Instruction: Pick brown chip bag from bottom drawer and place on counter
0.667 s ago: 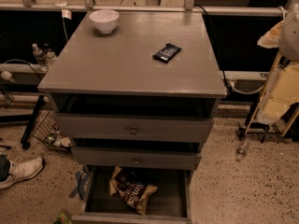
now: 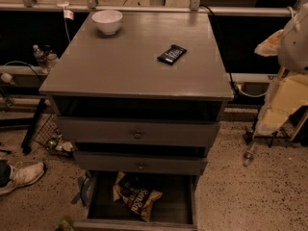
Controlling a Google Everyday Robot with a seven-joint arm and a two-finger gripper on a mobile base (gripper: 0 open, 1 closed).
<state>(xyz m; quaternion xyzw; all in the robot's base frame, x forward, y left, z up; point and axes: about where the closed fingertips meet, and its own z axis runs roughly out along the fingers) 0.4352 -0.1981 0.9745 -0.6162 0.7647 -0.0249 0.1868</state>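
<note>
The brown chip bag (image 2: 136, 197), crinkled with white lettering, lies in the open bottom drawer (image 2: 180, 203), left of its middle. The counter (image 2: 130, 61) is the flat grey top of the cabinet above. My arm and gripper (image 2: 278, 43) show as a pale shape at the right edge of the view, level with the counter, to its right and well above the drawer. The gripper holds nothing that I can see.
A white bowl (image 2: 107, 20) stands at the counter's back left. A small flat black wrapper (image 2: 172, 54) lies right of its centre. The two upper drawers (image 2: 137, 134) stick out slightly over the bottom one. A shoe (image 2: 21, 176) and clutter lie on the floor to the left.
</note>
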